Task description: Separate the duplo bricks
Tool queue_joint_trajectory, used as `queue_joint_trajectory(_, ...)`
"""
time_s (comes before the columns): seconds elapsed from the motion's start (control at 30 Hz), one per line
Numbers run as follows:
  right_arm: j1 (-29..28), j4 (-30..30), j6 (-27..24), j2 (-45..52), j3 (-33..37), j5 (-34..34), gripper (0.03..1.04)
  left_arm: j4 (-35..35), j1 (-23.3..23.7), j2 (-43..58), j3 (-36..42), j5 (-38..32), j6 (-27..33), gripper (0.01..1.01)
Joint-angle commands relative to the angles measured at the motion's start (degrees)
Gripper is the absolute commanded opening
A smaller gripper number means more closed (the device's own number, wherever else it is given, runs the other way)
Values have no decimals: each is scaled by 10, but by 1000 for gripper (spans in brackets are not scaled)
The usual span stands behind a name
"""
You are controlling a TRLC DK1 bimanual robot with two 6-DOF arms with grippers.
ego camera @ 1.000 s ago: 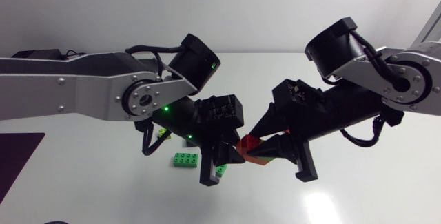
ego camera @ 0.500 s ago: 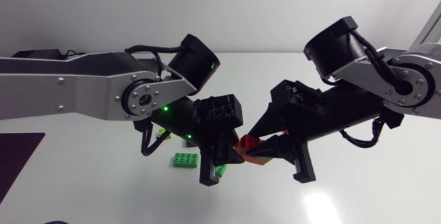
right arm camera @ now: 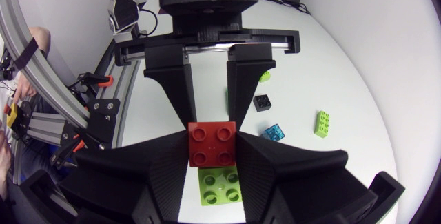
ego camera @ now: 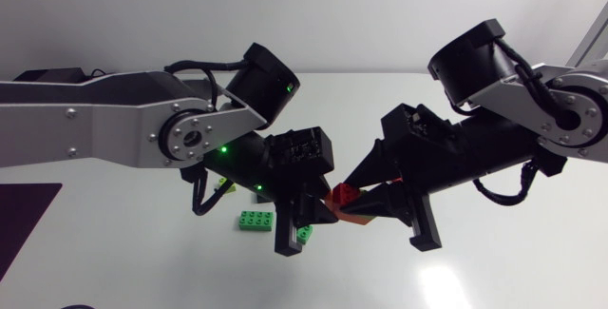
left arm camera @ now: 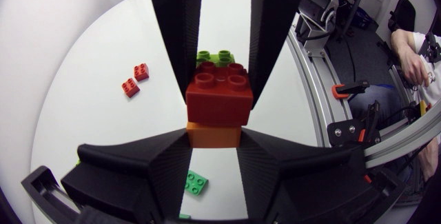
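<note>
A small stack of duplo bricks (ego camera: 342,204) hangs above the table between my two grippers. In the left wrist view, my left gripper (left arm camera: 213,138) is shut on the orange brick (left arm camera: 213,134) at the near end. A red brick (left arm camera: 219,98) sits on it, with a light green brick (left arm camera: 215,57) beyond. My right gripper (right arm camera: 213,160) comes from the opposite side and is shut on the red brick (right arm camera: 212,143). The light green brick (right arm camera: 220,185) lies deeper between its fingers. In the head view my left gripper (ego camera: 313,219) and right gripper (ego camera: 369,204) meet tip to tip.
Loose bricks lie on the white table below: a green one (ego camera: 256,220) under my left arm, two small red ones (left arm camera: 136,79), and a black (right arm camera: 262,103), a blue (right arm camera: 274,132) and a lime one (right arm camera: 322,123). A dark mat (ego camera: 24,219) covers the left corner.
Both arms have shifted only slightly. The stack stays gripped from both ends and still joined.
</note>
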Motion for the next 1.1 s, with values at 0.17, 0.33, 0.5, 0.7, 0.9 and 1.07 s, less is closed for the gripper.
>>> queue_joint_trajectory(0.17, -10, 25, 25, -23, 11, -19, 272, 7, -10, -9, -16, 15, -5, 364)
queue_joint_trajectory(0.33, -65, 41, 28, -25, 24, -36, 272, 7, -9, -7, -21, 14, -5, 364)
queue_joint_trajectory(0.5, -148, 56, 25, -11, 35, -57, 272, 7, 8, -15, -29, 14, 3, 364)
queue_joint_trajectory(0.7, -236, 82, -5, 45, 19, -56, 272, 8, 30, -30, -36, 14, 6, 364)
queue_joint_trajectory(0.9, -257, 145, -41, 113, -40, -8, 272, 25, 48, -34, -35, 9, 5, 364)
queue_joint_trajectory(1.07, -246, 195, -59, 173, -74, 26, 272, 43, 48, -32, -37, -4, -2, 364)
